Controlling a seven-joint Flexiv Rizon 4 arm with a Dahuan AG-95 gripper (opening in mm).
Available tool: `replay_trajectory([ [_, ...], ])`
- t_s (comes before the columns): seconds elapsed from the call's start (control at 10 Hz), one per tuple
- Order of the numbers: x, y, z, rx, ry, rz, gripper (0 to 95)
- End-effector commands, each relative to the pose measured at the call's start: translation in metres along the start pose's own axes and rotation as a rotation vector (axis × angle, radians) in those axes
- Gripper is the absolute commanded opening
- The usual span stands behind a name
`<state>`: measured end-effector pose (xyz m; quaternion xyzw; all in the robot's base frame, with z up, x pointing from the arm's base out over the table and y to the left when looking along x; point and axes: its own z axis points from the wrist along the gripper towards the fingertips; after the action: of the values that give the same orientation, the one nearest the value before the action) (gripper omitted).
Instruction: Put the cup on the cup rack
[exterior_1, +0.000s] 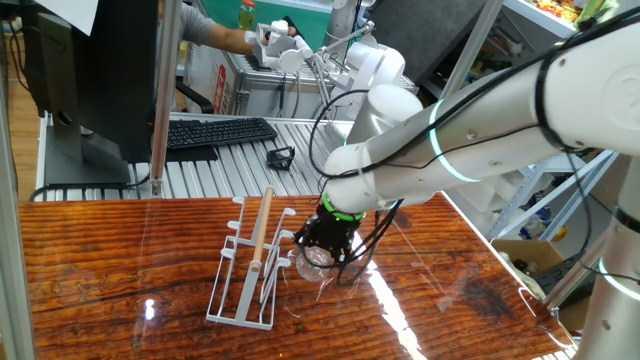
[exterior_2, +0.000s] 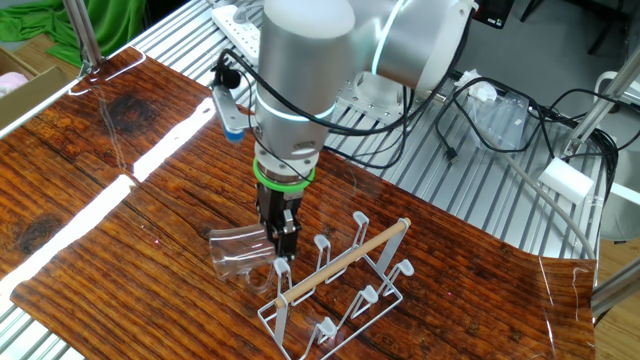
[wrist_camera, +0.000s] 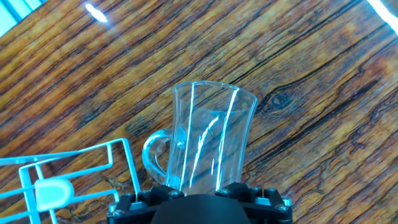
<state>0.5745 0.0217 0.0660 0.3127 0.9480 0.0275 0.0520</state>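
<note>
No text, label, brand or number can be read in any view

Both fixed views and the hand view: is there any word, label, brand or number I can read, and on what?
None can be read.
The keyboard has keys too small to make out.
The bottle at the back carries a label that is blurred.
The cup, the cup rack, the gripper and the arm show no print.
</note>
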Motion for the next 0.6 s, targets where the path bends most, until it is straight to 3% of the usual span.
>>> replay_trajectory([
  [0.1, 0.001, 0.002, -0.006, -0.008, 0.010, -0.014, 0.0],
  [0.6, 0.010, 0.006, -0.016, -0.005, 0.033, -0.041, 0.0],
])
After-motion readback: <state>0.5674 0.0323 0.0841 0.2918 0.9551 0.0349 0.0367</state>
